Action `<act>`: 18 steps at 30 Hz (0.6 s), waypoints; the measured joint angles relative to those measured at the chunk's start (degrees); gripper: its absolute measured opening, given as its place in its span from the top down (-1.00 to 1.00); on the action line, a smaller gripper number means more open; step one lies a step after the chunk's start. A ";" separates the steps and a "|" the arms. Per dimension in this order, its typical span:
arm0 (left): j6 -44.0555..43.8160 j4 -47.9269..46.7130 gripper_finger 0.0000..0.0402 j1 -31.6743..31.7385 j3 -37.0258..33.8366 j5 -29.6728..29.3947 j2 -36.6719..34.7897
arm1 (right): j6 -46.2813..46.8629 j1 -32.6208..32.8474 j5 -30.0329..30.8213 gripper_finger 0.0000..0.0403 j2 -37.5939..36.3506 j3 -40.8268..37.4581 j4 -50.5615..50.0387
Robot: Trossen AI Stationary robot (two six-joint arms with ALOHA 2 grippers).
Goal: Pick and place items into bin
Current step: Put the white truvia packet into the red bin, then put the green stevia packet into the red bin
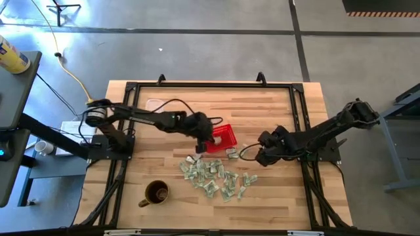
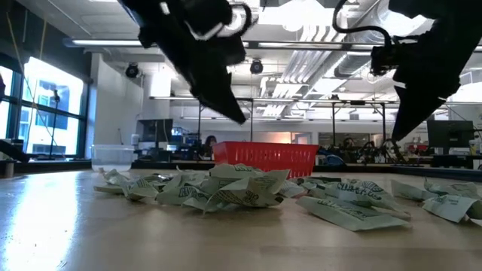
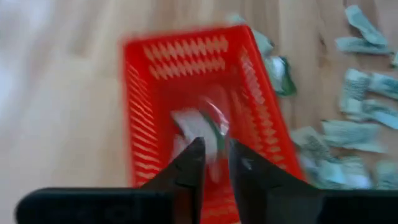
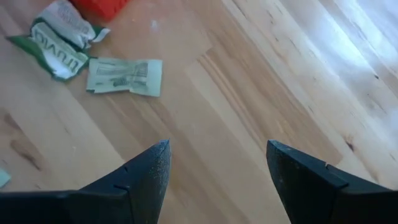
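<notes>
Red mesh basket (image 1: pixel 220 137); pale green-and-white packets (image 1: pixel 216 177); brown mug (image 1: pixel 156 193); light wood table (image 1: pixel 275 111).

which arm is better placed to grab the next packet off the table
Right: its open pincer hovers low over the table beside a flat packet. The left pincer is over the red basket, dropping one.

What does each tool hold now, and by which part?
Nothing is held. The right tool is open over bare table. The left tool hangs over the red basket, its narrow gap empty; a packet lies below it.
</notes>
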 joint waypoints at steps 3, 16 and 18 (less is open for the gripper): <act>-2.28 0.29 0.35 -0.45 1.62 1.14 1.67 | -3.76 0.63 1.02 -0.27 0.00 0.00 0.13; -12.63 -29.74 0.03 -3.79 10.06 -5.54 -2.67 | -58.78 -8.37 -15.05 -0.27 2.87 -7.61 33.67; -15.41 -30.79 0.05 -5.36 8.61 -6.62 -4.56 | -61.98 -10.64 -16.28 -0.27 4.73 -7.10 37.14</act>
